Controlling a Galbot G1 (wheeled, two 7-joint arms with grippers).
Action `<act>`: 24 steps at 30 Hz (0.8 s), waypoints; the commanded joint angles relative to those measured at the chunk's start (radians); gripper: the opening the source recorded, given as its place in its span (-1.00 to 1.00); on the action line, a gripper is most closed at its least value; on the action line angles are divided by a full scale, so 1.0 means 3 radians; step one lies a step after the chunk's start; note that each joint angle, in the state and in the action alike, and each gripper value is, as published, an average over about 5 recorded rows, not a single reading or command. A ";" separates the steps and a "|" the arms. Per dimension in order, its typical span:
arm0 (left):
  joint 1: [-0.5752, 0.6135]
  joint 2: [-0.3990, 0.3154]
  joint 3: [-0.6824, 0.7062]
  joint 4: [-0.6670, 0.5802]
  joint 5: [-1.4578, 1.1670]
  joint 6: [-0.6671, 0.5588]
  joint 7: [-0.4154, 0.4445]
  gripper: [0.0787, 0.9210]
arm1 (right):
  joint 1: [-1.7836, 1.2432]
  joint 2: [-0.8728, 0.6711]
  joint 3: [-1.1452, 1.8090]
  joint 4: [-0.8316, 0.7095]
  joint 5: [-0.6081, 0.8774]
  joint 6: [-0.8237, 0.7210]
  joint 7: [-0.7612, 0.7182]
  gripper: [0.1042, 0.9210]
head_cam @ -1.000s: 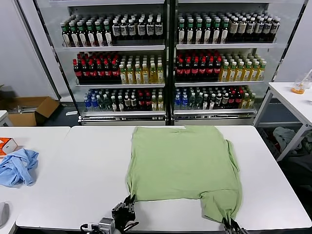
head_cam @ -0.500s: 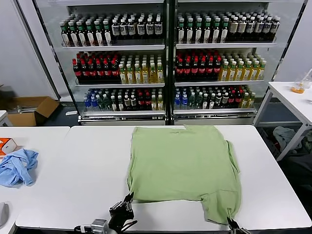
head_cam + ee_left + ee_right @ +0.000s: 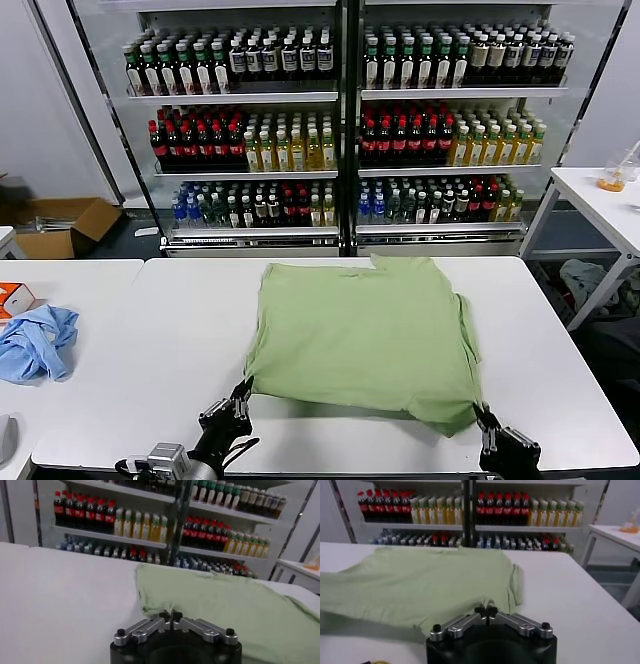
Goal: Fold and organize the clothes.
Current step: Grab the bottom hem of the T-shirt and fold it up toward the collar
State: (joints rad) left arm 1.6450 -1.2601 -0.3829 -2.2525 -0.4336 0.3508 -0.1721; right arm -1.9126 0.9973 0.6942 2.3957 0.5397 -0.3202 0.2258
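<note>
Both claws clamped on the near hem of the polo shirt (image 3: 360,335), one per corner.

Left claw (image 3: 240,393) fully closed, pinching the shirt's near-left corner at the front edge of the white counter (image 3: 150,340). Right claw (image 3: 484,418) fully closed on the near-right corner. Shirt lies spread mid-counter, near edge lifted off the surface between the two grips. Blue cloth (image 3: 38,340) well apart, on the counter to the left.
</note>
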 commanded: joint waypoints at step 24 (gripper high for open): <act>-0.1419 0.0430 0.0524 0.1108 -0.0534 -0.0004 -0.0054 -0.99 | 0.2356 -0.0754 -0.0897 -0.1468 -0.0305 0.0010 -0.0181 -1.00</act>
State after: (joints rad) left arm 1.3676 -1.1482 -0.2742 -2.0567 -0.5604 0.3477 -0.1854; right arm -1.3726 0.8028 0.5210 2.0783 0.4972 -0.3215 0.1852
